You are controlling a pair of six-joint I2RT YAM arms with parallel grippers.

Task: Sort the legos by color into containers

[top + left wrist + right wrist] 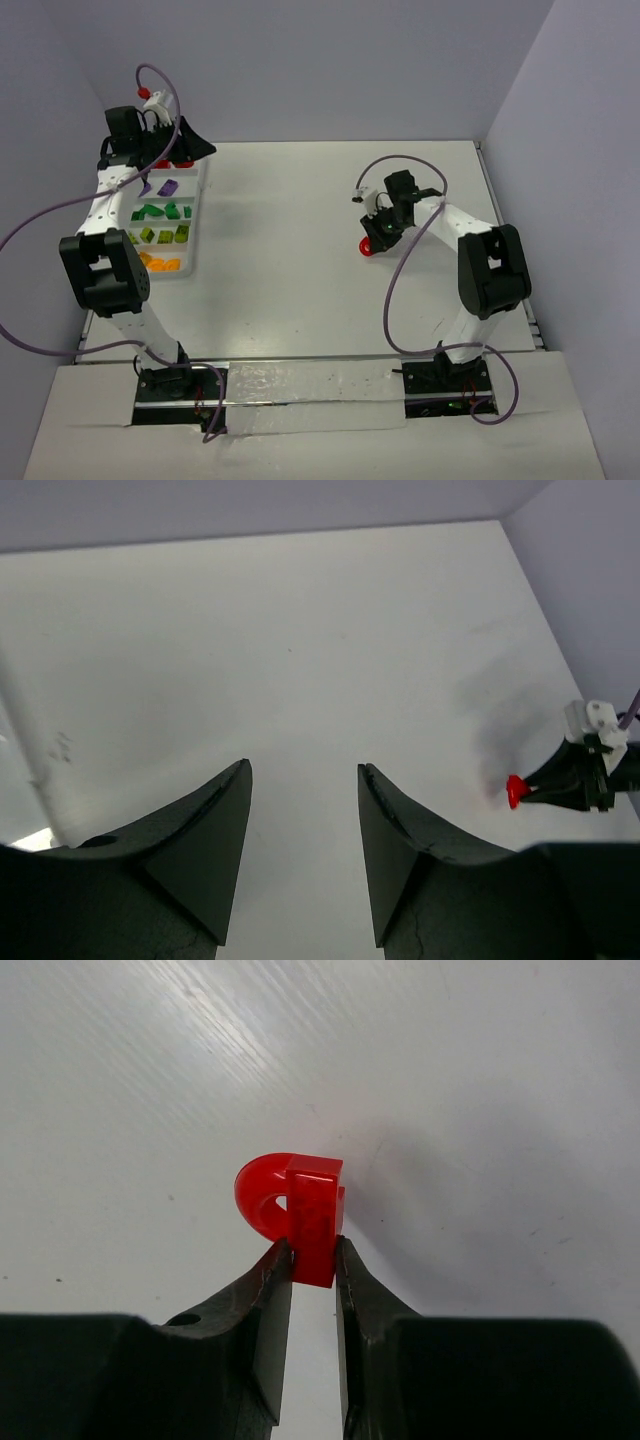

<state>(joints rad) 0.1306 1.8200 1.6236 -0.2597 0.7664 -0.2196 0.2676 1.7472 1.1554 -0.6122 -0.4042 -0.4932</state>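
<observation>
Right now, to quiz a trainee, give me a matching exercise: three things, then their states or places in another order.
Things:
1. left gripper
2. right gripper
3. orange legos

States or places:
A. in the near-end compartment of the tray
B. open, holding nothing
C. shut on the red lego

Pairs: 1-B, 2-C, 3-A

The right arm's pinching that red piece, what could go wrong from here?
The right gripper clamps only one end of the red piece, so it may pivot or slip in transit. The tray lies far across the table, and the open left gripper hangs over its far end, where red bricks show; delivering there might cause a collision.
</observation>
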